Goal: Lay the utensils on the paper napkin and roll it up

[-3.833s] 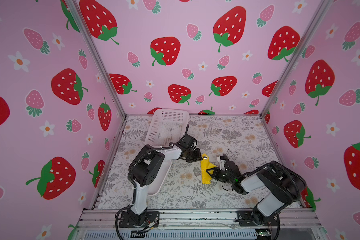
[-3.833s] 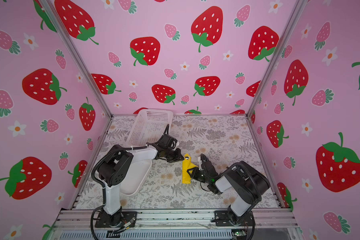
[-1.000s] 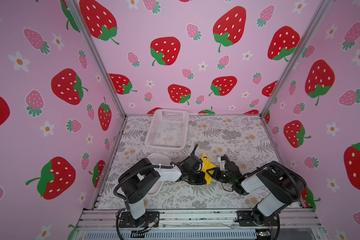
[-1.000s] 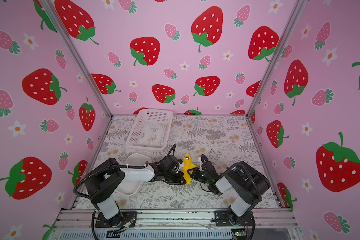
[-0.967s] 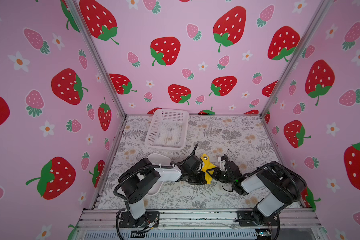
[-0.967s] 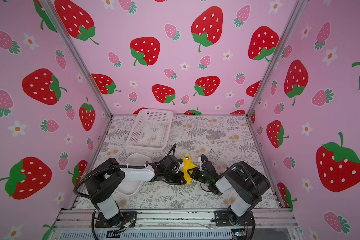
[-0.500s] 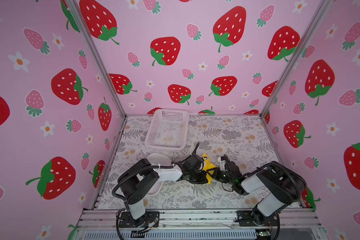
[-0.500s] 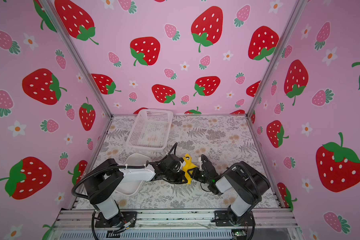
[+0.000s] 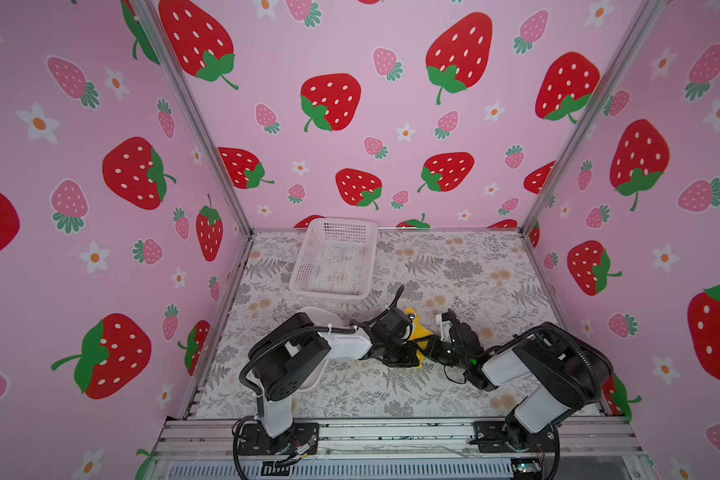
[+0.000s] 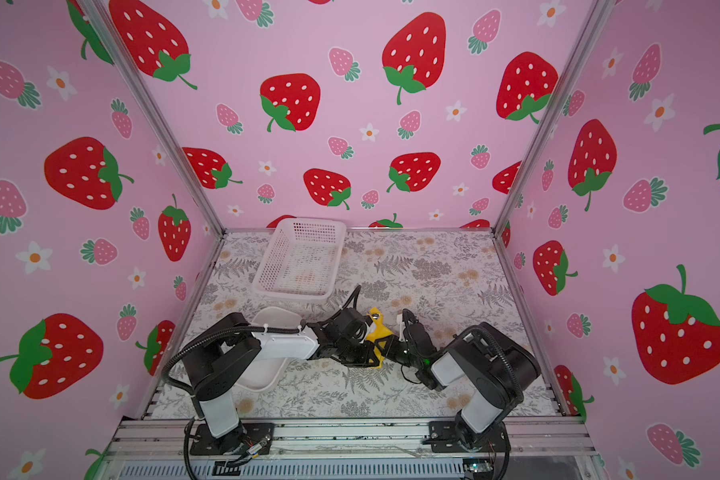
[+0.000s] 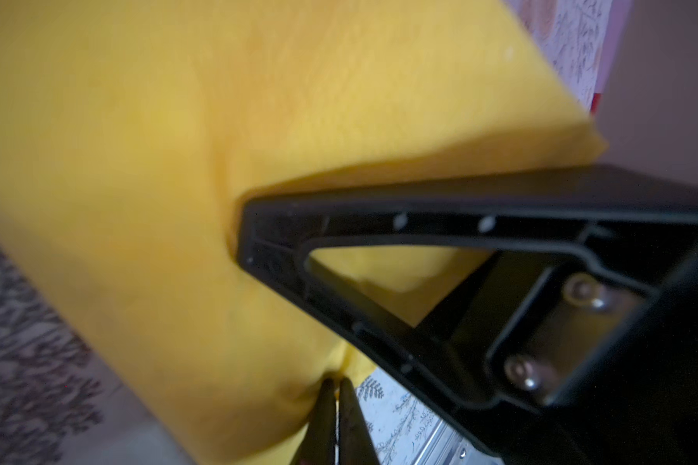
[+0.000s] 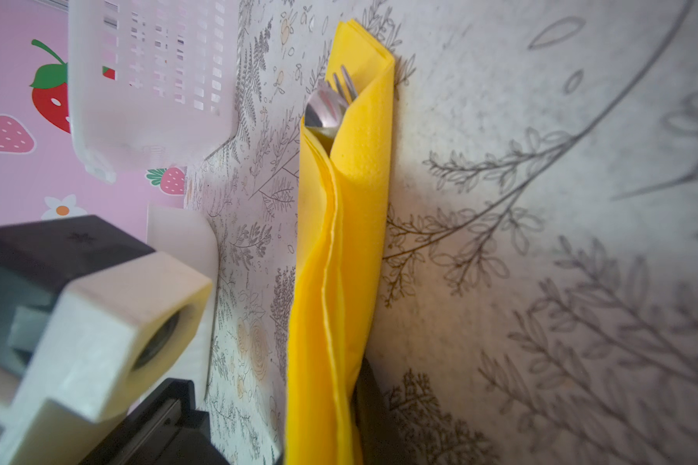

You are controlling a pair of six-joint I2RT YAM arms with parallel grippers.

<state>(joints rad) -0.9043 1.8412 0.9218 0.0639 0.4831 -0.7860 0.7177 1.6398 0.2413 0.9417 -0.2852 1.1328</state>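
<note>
left gripper (image 11: 335, 388) has crossed from the basket (image 9: 333, 257) to the napkin (image 12: 351, 241) and pinches its edge, jaws closed. right gripper (image 9: 430, 347) stays closed on its right-hand flap. utensils (image 12: 327, 106), 2 heads showing, sit inside the fold, so rolling looks nearly done. floral table (image 9: 454, 270), strawberry walls (image 9: 350, 104).

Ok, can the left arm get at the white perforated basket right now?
Probably not yet. Nothing stands between it and the basket, but the left gripper has its jaws shut on the yellow napkin roll, which the right gripper pinches too; it would have to let go first.
</note>
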